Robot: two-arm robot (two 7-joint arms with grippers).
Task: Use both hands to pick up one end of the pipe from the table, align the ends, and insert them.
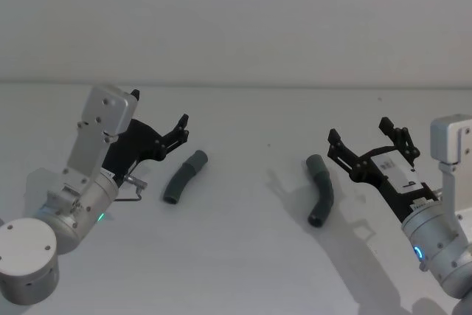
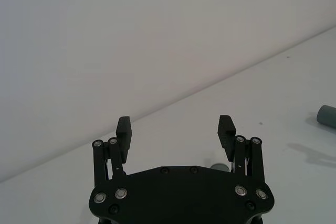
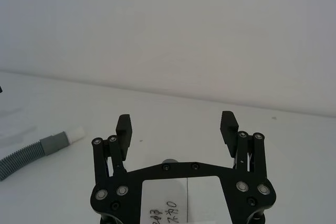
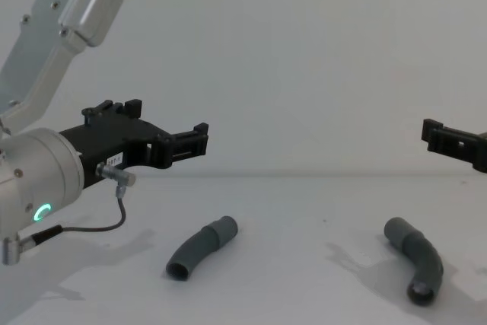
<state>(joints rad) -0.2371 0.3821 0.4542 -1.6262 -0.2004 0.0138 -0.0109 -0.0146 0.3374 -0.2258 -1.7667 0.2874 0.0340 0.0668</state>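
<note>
1. The pale wall [image 1: 236, 20] takes the upper third of the head view. The white table [image 1: 243, 271] spreads across everything below it.
2. The left arm [image 1: 66, 204] rises from the lower left corner of the head view. Its left gripper [image 2: 175, 129] hangs above the table, left of centre, pointing toward the upper right. The jaws stand wide apart with nothing between them.
3. The right arm [image 1: 442, 248] comes in from the lower right corner of the head view. The right gripper [image 3: 177, 124] sits right of centre and points toward the upper left. Its jaws are also spread wide and hold nothing.
4. The right pipe piece [image 1: 321, 189] lies flat on the table right of centre in the head view. It is bent, and sits near the right gripper's fingers without touching them.
5. The left pipe piece [image 1: 184, 176] lies flat left of centre, slanting from lower left to upper right. It is just beside the left gripper but clear of it, and well apart from the other piece. In the chest view its open end faces the camera.
6. A thin cable [image 4: 114, 218] loops under the left arm's wrist.
7. In the right wrist view, a ribbed grey length of pipe on the table ends in a smooth cuff with a short white collar [image 3: 76, 134].
</note>
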